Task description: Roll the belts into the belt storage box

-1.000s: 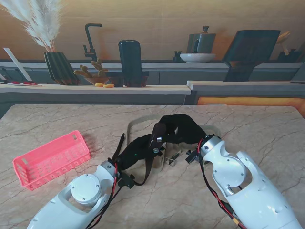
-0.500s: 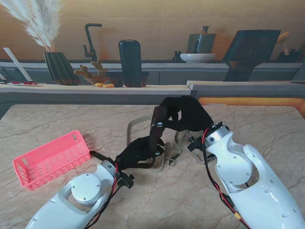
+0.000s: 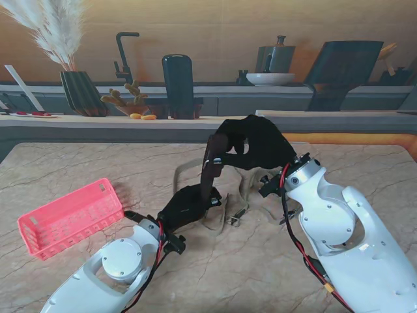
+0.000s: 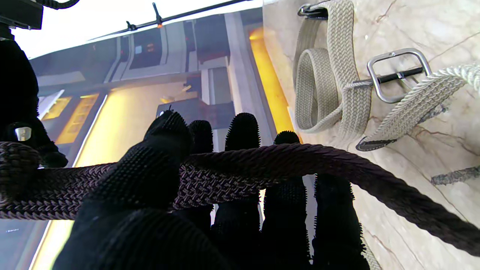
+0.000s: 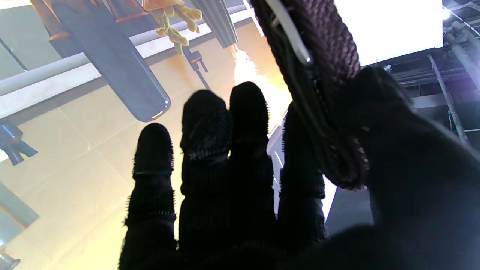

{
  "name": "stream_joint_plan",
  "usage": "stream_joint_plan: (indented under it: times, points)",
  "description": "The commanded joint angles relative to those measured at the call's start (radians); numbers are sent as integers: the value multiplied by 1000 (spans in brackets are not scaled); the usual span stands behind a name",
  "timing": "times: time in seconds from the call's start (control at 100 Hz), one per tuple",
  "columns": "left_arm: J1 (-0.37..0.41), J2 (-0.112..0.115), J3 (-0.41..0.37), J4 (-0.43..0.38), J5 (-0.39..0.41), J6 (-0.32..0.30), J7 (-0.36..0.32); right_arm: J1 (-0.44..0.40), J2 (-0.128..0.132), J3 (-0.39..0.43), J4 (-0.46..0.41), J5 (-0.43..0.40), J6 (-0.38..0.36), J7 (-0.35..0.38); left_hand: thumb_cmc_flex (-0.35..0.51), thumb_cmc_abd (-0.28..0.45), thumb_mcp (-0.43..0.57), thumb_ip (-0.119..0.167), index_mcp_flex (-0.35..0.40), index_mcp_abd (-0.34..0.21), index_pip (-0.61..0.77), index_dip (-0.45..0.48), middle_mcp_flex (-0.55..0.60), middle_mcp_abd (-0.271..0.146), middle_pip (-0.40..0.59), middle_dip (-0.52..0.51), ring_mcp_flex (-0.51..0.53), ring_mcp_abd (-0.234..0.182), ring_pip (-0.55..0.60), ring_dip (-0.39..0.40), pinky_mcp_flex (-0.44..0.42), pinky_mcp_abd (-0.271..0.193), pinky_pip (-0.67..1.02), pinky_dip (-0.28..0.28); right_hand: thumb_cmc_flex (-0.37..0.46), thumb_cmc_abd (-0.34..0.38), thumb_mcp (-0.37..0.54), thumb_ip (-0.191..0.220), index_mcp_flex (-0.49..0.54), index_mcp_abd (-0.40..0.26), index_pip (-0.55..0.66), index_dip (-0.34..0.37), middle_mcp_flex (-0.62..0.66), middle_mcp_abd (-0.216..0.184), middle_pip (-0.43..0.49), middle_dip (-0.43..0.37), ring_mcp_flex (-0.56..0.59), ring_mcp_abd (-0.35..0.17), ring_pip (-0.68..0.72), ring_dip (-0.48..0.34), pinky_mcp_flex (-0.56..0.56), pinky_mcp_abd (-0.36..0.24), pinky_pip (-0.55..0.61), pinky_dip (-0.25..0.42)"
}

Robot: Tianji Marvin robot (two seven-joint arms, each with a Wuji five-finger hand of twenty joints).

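While lifted, dark belt (image 3: pixel 210 176) — no readable writing

Over the last second the right hand (image 3: pixel 251 149) has climbed almost straight up, going from low over the table beside the left hand to well above it, with its forearm swinging farther right. It has carried one end of the dark belt (image 3: pixel 210 175) up with it, so the strap that drooped in a slack loop between the two hands now runs nearly straight and steep down to the left hand (image 3: pixel 187 205). The left hand has drawn slightly nearer to me and sits lower. More of the beige belt (image 3: pixel 244 189) on the table now shows.
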State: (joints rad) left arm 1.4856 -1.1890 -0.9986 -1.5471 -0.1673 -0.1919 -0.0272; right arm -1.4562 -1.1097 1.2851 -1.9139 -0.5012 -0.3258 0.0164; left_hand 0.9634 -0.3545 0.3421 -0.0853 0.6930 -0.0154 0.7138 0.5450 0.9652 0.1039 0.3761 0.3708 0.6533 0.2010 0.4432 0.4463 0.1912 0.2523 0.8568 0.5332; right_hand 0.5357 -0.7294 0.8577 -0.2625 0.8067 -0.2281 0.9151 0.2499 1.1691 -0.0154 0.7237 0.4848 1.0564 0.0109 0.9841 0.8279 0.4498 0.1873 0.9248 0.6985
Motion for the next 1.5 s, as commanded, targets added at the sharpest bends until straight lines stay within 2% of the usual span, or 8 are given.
stream_joint_plan:
  times: [0.0,0.25,0.51,0.53,0.59,0.64,1.14,1.49]
  points:
    - [13,-7,-1,-8,0,4,3,6,-1,2,-23,0,-2,-3,56,68,-3,0,28,-32,34,-7,24,0,25,-11,-4,-11,22,19,0,-15,35,-1,74,60,116,-1,81,-156,155,17,32,-23,2,7,20,-23,0,-9,-11,1,28,-9]
    - [18,-5,-6,-13,7,-6,3,11,0,5,-16,-59,-27,-24,202,147,-166,22,-12,37,66,15,81,53,55,-27,90,14,91,10,59,-51,111,-3,73,62,112,-1,77,-160,156,19,28,-25,3,9,18,-25,0,-9,-14,4,23,-14]
    - [25,0,-10,-20,-15,-21,-17,10,-10,-26,44,-244,-42,-179,242,170,-233,21,-13,66,92,0,107,64,85,-52,125,45,165,-17,89,-30,179,-17,69,67,113,3,72,-155,157,14,30,-22,6,3,25,-24,5,-11,-10,9,29,-18]
    - [24,0,-9,-19,-17,-25,-20,10,-11,-30,49,-254,-38,-190,235,156,-232,27,-1,67,97,-5,120,63,93,-50,133,43,178,-13,92,-26,188,-14,70,68,113,4,72,-152,157,13,29,-20,8,2,25,-22,6,-11,-10,11,31,-19]
    - [23,0,-6,-14,-24,-39,-23,13,-13,-43,66,-276,-27,-216,126,74,-42,4,33,70,118,-41,151,64,114,-48,156,51,211,-9,104,-11,214,-8,75,70,113,7,70,-142,159,10,27,-14,12,0,23,-18,11,-11,-15,15,36,-20]
    - [23,1,-5,-14,-27,-43,-28,18,-14,-54,82,-287,-21,-229,109,58,-15,5,47,70,113,-54,162,62,116,-49,163,54,219,-7,107,-9,221,-5,78,71,110,10,70,-135,163,4,23,-10,20,-7,20,-13,19,-14,-22,19,49,-24]
    - [32,3,-8,-29,-41,-31,-37,91,-20,-168,265,-363,6,-341,122,75,-10,-7,33,77,89,-57,148,78,87,-61,150,66,202,-12,90,4,207,-10,83,72,108,19,62,-119,181,-21,11,-1,58,-45,3,-1,46,-37,-48,30,100,-59]
    - [36,-2,-11,-37,-44,-4,-19,105,-25,-230,336,-343,21,-353,114,65,-12,2,31,69,85,-50,133,74,97,-54,135,70,205,-2,80,7,207,-7,83,63,112,25,65,-113,183,-29,15,2,62,-53,1,5,50,-41,-53,33,109,-68]
